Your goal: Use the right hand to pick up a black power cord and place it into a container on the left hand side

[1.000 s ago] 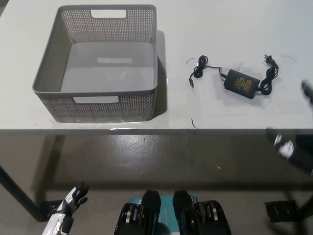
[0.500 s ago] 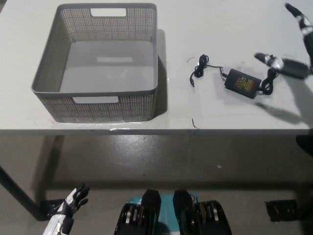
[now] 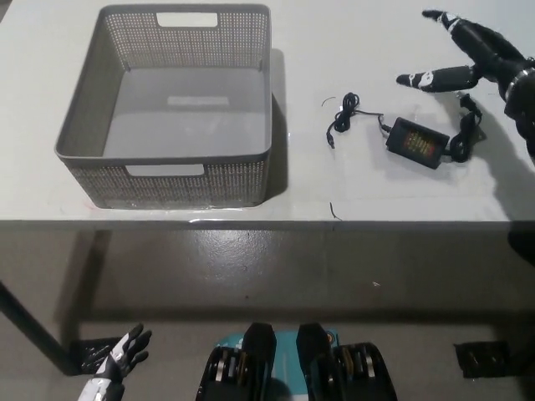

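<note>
The white left hand (image 3: 113,368) is held in front of the table, a little above its top, fingers apart, out of the work. On the table (image 3: 376,196) the power cord (image 3: 414,138) lies with its black brick in the middle, well apart from the empty basket (image 3: 167,109) on the left. The black right hand (image 3: 472,54) hovers above the cord's far end, fingers spread wide, probably to close over it; half a second earlier it was further right.
</note>
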`<state>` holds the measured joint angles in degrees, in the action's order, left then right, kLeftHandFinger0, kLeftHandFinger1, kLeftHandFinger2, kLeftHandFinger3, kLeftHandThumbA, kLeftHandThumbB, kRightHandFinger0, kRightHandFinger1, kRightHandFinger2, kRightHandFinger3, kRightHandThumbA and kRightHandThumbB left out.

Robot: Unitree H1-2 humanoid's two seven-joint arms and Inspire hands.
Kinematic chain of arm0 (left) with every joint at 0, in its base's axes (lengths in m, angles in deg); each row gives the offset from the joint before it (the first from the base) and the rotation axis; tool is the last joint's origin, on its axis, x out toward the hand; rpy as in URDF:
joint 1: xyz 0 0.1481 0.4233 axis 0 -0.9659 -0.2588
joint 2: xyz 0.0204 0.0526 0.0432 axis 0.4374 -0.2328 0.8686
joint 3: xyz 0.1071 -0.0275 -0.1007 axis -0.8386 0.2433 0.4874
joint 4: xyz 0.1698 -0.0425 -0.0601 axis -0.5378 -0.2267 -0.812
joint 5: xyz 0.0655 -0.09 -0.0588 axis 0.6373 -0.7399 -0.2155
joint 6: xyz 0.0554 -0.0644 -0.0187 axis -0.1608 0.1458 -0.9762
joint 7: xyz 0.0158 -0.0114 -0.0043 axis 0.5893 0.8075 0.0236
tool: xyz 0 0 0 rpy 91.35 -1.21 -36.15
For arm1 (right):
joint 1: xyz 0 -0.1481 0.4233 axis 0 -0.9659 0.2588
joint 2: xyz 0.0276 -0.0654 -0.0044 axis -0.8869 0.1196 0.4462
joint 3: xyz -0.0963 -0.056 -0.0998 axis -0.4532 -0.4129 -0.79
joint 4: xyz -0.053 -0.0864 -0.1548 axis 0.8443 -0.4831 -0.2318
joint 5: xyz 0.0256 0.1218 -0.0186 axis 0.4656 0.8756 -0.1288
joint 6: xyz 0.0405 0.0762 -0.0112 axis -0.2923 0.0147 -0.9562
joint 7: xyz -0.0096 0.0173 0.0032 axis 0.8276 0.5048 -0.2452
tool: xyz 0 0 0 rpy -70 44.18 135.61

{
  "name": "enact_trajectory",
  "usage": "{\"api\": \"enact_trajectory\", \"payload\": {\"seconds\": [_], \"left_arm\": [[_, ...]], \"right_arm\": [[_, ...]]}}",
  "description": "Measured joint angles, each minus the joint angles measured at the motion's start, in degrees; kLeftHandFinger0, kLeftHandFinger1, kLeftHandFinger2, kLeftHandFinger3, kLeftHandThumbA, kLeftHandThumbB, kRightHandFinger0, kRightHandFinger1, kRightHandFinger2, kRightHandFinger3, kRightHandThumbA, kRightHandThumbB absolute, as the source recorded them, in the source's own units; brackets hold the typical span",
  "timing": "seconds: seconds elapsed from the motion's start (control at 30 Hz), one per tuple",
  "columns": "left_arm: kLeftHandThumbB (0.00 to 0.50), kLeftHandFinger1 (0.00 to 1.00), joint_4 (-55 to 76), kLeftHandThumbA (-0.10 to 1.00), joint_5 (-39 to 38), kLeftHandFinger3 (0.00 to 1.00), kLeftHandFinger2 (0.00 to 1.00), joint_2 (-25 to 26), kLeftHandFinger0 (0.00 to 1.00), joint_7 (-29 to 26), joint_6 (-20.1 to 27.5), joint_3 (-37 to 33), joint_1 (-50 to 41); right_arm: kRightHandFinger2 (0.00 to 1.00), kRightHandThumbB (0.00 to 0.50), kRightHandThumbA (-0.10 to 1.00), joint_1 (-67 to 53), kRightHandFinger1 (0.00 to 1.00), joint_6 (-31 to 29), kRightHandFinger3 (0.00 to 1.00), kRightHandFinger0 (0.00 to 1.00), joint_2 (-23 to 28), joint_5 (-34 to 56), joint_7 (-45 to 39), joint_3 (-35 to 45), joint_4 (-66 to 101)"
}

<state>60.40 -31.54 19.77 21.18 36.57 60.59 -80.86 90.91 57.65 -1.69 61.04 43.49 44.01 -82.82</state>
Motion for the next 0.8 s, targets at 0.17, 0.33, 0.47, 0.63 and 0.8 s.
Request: {"api": "enact_trajectory", "payload": {"seconds": [0.17,0.33,0.47,0.63,0.8], "left_arm": [[0.311,1.00,0.00,1.00,0.00,1.00,1.00,0.01,1.00,0.00,-0.04,-0.02,-0.12],[0.310,1.00,0.01,1.00,0.00,1.00,1.00,0.02,1.00,0.02,-0.05,-0.06,-0.07],[0.306,1.00,0.01,1.00,0.00,1.00,1.00,0.08,1.00,0.02,-0.09,-0.06,-0.09],[0.306,1.00,0.01,1.00,-0.02,1.00,1.00,0.11,1.00,0.18,-0.15,-0.08,-0.05],[0.298,1.00,0.01,1.00,-0.01,1.00,1.00,0.11,1.00,0.51,-0.17,-0.06,0.04]], "right_arm": [[1.00,0.500,0.87,1.91,1.00,0.55,1.00,1.00,-1.52,-0.76,-2.46,-2.60,-7.67],[1.00,0.500,0.88,2.10,1.00,0.85,1.00,1.00,-2.78,-1.19,-4.16,-4.01,-11.05],[1.00,0.500,0.90,2.16,1.00,0.84,1.00,1.00,-3.31,-1.50,-4.82,-5.24,-13.15],[1.00,0.500,0.90,2.19,1.00,0.80,1.00,1.00,-3.82,-1.91,-5.34,-6.55,-15.14],[1.00,0.500,0.91,2.19,1.00,0.73,1.00,1.00,-4.79,-2.38,-5.47,-7.45,-17.12]]}}
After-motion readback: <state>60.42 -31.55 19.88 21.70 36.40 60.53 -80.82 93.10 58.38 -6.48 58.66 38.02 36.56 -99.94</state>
